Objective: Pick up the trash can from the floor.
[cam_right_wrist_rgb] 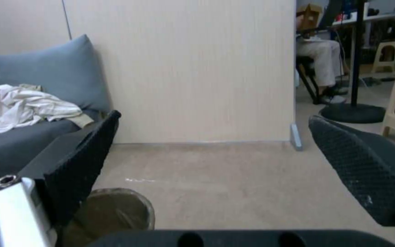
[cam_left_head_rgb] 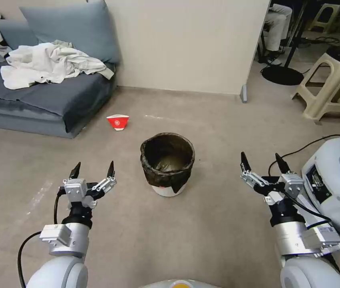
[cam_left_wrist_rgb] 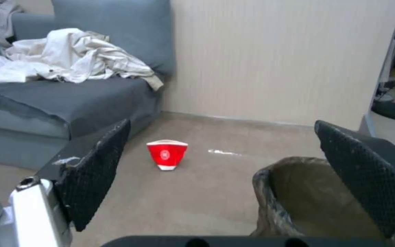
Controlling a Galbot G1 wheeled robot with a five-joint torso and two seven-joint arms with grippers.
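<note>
Two grippers are held high above the floor (cam_left_head_rgb: 201, 240), one on each side of the trash can (cam_left_head_rgb: 167, 163), neither touching it. That white bin with its dark bag folded over the rim stands upright between them. Left gripper (cam_left_head_rgb: 93, 169) and right gripper (cam_left_head_rgb: 265, 163) both have their fingers spread wide, grasping nothing. Beyond the can, a red-and-white paper bowl (cam_left_head_rgb: 118, 121) sits near a grey sofa (cam_left_head_rgb: 38, 100) heaped with pale cloth.
</note>
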